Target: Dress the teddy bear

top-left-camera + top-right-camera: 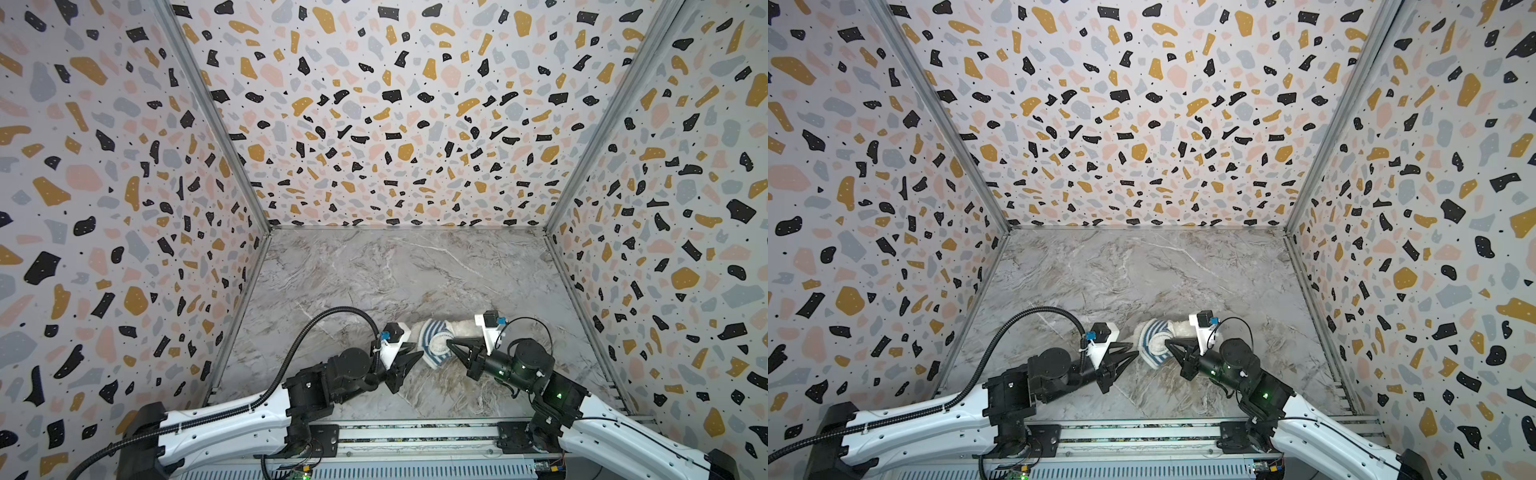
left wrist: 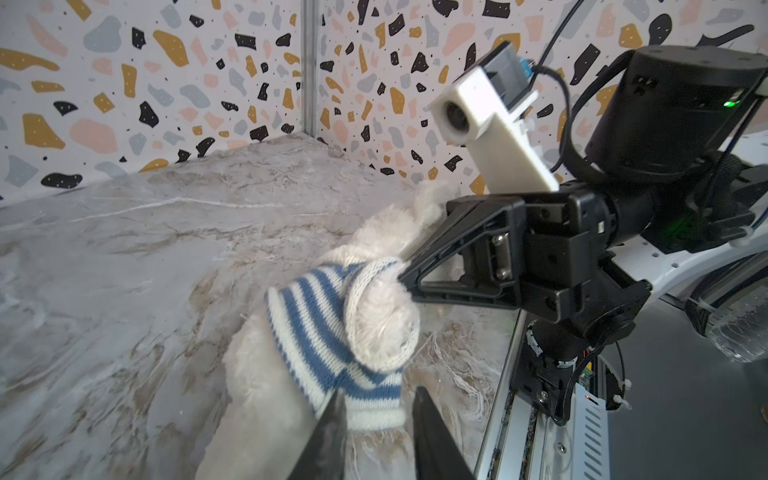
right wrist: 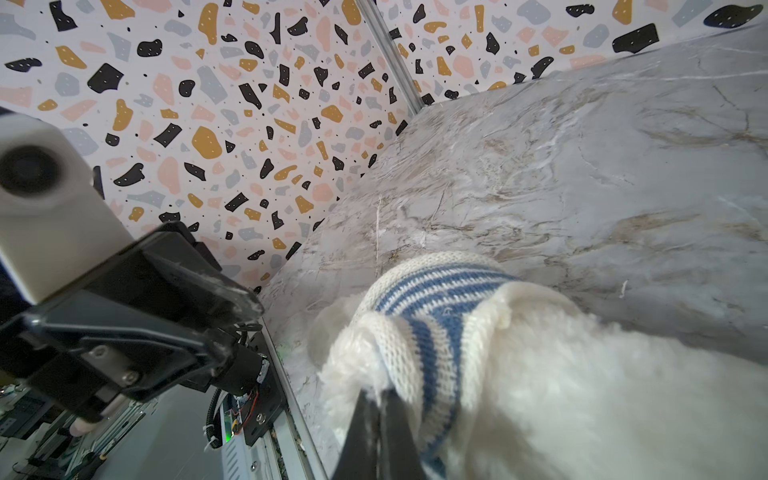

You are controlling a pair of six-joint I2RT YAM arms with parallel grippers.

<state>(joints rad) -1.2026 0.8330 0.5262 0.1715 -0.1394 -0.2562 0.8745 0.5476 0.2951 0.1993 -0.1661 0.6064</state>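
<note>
The fluffy white teddy bear (image 1: 461, 328) (image 1: 1177, 328) lies on the marble table between both arms. A blue-and-white striped shirt (image 1: 434, 340) (image 1: 1154, 338) is bunched around one end of it. In the left wrist view the shirt (image 2: 316, 324) wraps the bear (image 2: 257, 374). My left gripper (image 2: 378, 399) (image 1: 419, 355) stands open, its jaws either side of the shirt's white hem. My right gripper (image 3: 378, 395) (image 1: 449, 341) is shut on the shirt's knitted rim (image 3: 436, 291), against the bear's fur (image 3: 582, 395).
Terrazzo-patterned walls (image 1: 374, 124) close in the marble table (image 1: 395, 270) on three sides. A metal rail (image 1: 415, 432) runs along the front edge under both arm bases. A clear plastic bottle (image 2: 739, 332) lies beyond the rail.
</note>
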